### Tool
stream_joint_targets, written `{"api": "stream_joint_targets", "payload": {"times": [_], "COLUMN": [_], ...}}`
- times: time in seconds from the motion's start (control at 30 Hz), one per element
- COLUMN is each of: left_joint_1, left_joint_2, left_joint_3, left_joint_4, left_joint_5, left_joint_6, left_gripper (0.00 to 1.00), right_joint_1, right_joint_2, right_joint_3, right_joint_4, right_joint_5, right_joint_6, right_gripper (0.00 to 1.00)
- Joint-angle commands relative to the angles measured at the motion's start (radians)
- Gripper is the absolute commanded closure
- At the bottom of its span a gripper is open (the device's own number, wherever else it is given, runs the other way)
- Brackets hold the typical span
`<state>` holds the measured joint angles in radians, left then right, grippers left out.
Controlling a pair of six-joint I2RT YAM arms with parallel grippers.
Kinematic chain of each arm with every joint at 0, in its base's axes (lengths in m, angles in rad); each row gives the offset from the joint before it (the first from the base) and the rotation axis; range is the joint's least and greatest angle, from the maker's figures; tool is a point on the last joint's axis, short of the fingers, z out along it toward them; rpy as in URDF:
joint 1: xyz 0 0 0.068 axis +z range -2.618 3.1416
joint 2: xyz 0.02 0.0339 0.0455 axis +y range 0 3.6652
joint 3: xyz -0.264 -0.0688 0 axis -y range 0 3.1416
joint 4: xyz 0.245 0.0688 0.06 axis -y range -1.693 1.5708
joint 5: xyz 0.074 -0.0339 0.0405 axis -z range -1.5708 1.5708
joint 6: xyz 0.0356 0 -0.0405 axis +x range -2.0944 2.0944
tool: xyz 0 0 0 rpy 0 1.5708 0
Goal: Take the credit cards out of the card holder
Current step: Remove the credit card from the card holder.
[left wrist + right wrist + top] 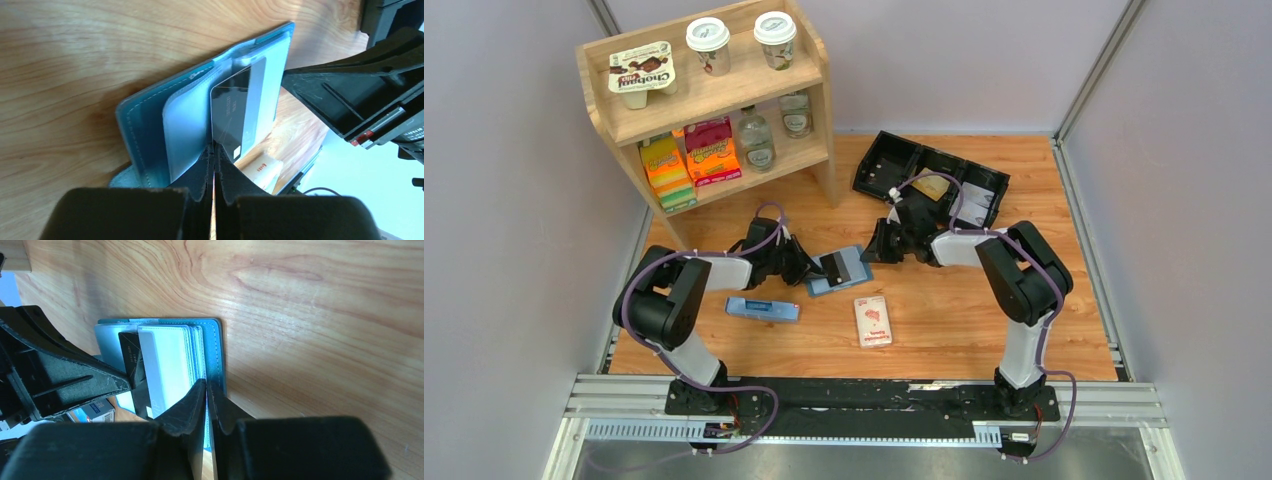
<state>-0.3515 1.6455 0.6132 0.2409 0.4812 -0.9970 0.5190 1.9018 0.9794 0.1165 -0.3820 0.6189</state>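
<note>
On the bench (954, 320), dead centre, the light blue card holder (859, 262) lies open, the dark grey card (235, 115) showing in its slot. The left pincer (214, 150) is clenched on that card's edge, and the right pincer (206, 385) clamps the holder's right edge. A tan-gold card (932, 188) sits in the black tray (894, 160), far right. One out, I'd say, one to go!

The top view is bright and even, with soft shadows on the counter (944, 320). Both wrist views are clear far off but fuzzy up close, where the left gripper (214, 149) and the right gripper (206, 386) look dark and blurry. Light shines off the dark card (235, 112). The card holder (142, 122) drops a shadow on the wood. The bottom right corner of the left wrist view is washed out white.
</note>
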Motion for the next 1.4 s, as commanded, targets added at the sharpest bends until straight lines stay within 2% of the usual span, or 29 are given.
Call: {"api": "stream_joint_targets", "payload": {"times": [0.0, 0.4, 0.6, 0.8, 0.87, 0.93, 1.03, 1.13, 1.37], "left_joint_1": [0.019, 0.019, 0.019, 0.019, 0.020, 0.019, 0.020, 0.020, 0.020], "left_joint_2": [-0.010, 0.004, 0.002, 0.008, 0.008, 0.008, 0.011, 0.016, 0.079], "left_joint_3": [0.011, 0.034, 0.036, 0.033, 0.034, 0.034, 0.026, 0.022, 0.007], "left_joint_4": [-0.072, -0.046, -0.032, -0.012, -0.009, -0.009, -0.003, -0.003, 0.086], "left_joint_5": [0.008, 0.039, 0.043, 0.048, 0.048, 0.042, 0.028, 0.019, 0.046], "left_joint_6": [0.052, 0.070, 0.064, 0.047, 0.046, 0.044, 0.035, 0.028, -0.018], "left_gripper": [1.00, 1.00, 0.97, 0.94, 0.92, 0.85, 0.68, 0.61, 0.59], "right_joint_1": [-0.010, 0.045, 0.073, 0.073, 0.073, 0.072, 0.058, 0.036, 0.022], "right_joint_2": [-0.012, -0.164, -0.080, 0.014, 0.029, 0.040, 0.059, 0.068, 0.098], "right_joint_3": [-0.010, 0.100, 0.140, 0.110, 0.090, 0.068, 0.044, 0.015, -0.002], "right_joint_4": [-0.098, -0.094, -0.063, -0.034, -0.029, -0.032, -0.047, -0.043, -0.025], "right_joint_5": [0.089, -0.020, -0.107, -0.149, -0.149, -0.141, -0.123, -0.112, -0.124], "right_joint_6": [-0.041, -0.123, -0.116, -0.107, -0.107, -0.107, -0.101, -0.081, -0.061], "right_gripper": [0.85, 0.77, 0.77, 0.77, 0.77, 0.77, 0.78, 0.80, 0.80]}}
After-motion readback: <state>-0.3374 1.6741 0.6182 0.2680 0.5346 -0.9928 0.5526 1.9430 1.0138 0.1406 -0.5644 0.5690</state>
